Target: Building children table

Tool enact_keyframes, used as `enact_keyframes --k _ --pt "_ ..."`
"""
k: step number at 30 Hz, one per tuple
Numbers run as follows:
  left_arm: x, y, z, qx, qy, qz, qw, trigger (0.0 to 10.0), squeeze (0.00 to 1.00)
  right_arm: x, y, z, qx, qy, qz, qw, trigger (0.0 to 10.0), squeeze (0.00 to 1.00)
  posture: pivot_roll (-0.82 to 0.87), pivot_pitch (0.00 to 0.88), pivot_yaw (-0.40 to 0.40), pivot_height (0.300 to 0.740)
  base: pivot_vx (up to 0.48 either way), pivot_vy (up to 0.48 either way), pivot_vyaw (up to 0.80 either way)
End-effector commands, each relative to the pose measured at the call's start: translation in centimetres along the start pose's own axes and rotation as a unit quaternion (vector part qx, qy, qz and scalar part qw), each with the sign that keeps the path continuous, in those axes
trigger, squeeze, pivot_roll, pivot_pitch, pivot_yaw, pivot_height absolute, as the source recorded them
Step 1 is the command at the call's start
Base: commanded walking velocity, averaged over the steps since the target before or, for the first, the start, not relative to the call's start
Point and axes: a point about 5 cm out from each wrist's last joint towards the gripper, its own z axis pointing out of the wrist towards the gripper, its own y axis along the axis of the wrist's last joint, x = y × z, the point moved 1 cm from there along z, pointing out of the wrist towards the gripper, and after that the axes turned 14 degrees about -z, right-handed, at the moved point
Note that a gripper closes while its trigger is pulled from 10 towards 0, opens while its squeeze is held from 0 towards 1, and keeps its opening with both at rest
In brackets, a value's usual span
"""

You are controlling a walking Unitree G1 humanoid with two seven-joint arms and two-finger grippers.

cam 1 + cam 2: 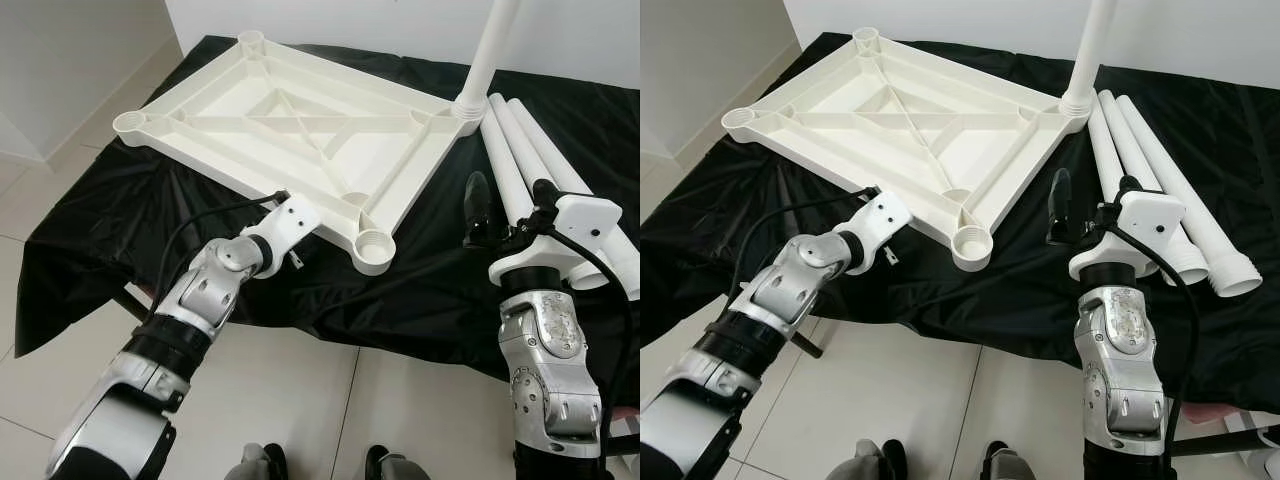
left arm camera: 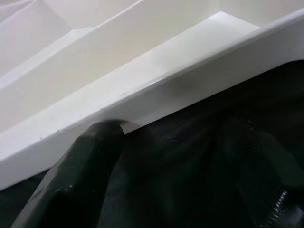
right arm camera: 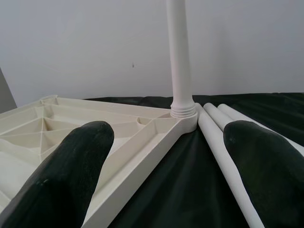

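Black cloth (image 1: 420, 290) covers the work surface, pale tiled floor (image 1: 300, 400) in front. Tabletop (image 1: 290, 125) lies upside down, ribs up, a round socket at each corner. One leg (image 1: 487, 50) stands in the far right socket; three loose legs (image 1: 520, 160) lie side by side just right of it. Judged: one of four legs fitted, three sockets open. Left gripper (image 2: 175, 156) is at the tabletop's near edge, fingers spread and holding nothing, one fingertip (image 2: 102, 135) against the rim. Right gripper (image 3: 168, 156) hovers beside the loose legs, wide open, empty. Near socket (image 1: 375, 245) sits close to the cloth's front edge; free cloth lies between tabletop and right gripper.
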Motion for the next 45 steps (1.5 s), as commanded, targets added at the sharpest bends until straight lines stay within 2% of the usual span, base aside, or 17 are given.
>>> enact_keyframes --k 1,7,10,15,17,18,20,28,31,34,38,41,45 --pt "0.0 -0.9 0.3 0.018 0.012 0.018 1.0 10.0 0.0 0.0 0.3 -0.3 0.0 0.001 0.001 1.0 10.0 0.0 -0.14 0.221 0.066 0.74 0.0 0.0 0.0" --pt "0.8 0.3 0.2 0.003 0.004 0.048 0.999 10.0 0.0 -0.1 0.3 -0.4 0.003 0.001 -0.001 1.0 10.0 0.0 -0.14 0.228 0.067 0.74 0.0 0.0 0.0" --pt "1.6 2.9 -1.3 -0.044 -0.069 0.064 0.995 10.0 0.0 0.1 0.3 -0.5 0.004 0.004 0.0 1.0 10.0 0.0 -0.14 0.241 0.071 0.74 0.0 0.0 0.0" --pt "2.1 4.1 -2.5 -0.069 -0.109 0.084 0.988 10.0 0.0 0.1 0.3 -0.4 0.006 0.005 0.001 1.0 10.0 0.0 -0.13 0.251 0.069 0.74 0.0 0.0 0.0" --pt "2.1 4.1 -2.5 -0.069 -0.109 0.084 0.988 10.0 0.0 0.1 0.3 -0.4 0.006 0.005 0.001 1.0 10.0 0.0 -0.13 0.251 0.069 0.74 0.0 0.0 0.0" --pt "2.2 4.2 -2.5 -0.072 -0.112 0.101 0.986 10.0 0.0 0.1 0.3 -0.4 0.006 0.006 0.001 1.0 10.0 0.0 -0.13 0.253 0.068 0.74 0.0 0.0 0.0" --pt "2.4 4.2 -2.4 -0.072 -0.11 0.108 0.985 10.0 0.0 0.1 0.4 -0.3 0.006 0.007 0.001 1.0 10.0 0.0 -0.13 0.26 0.068 0.74 0.0 0.0 0.0" --pt "2.5 3.3 -0.3 -0.048 -0.076 0.118 0.989 10.0 0.0 0.1 0.5 -0.2 0.007 0.007 0.001 1.0 10.0 0.0 -0.14 0.27 0.066 0.74 0.0 0.0 0.0" --pt "2.4 3.0 -0.1 -0.044 -0.074 0.128 0.988 10.0 0.0 0.1 0.6 -0.2 0.007 0.007 0.001 1.0 10.0 0.0 -0.14 0.269 0.067 0.74 0.0 0.0 0.0" --pt "1.7 1.6 0.7 -0.016 -0.083 0.166 0.982 10.0 0.0 0.1 0.6 -0.3 0.008 0.007 0.0 1.0 10.0 0.0 -0.14 0.265 0.068 0.74 0.0 0.0 0.0" --pt "1.4 1.2 0.9 -0.009 -0.088 0.182 0.979 10.0 0.0 0.1 0.6 -0.3 0.008 0.008 0.0 1.0 10.0 0.0 -0.15 0.261 0.064 0.74 0.0 0.0 0.0" --pt "0.8 0.0 1.3 0.013 -0.119 0.202 0.972 10.0 0.0 0.2 0.7 -0.2 0.007 0.011 -0.001 1.0 10.0 0.0 -0.15 0.256 0.062 0.74 0.0 0.0 0.0" --pt "0.6 -0.3 1.2 0.016 -0.137 0.208 0.968 10.0 0.0 0.1 0.7 -0.2 0.008 0.01 -0.002 1.0 10.0 0.0 -0.15 0.256 0.066 0.74 0.0 0.0 0.0"
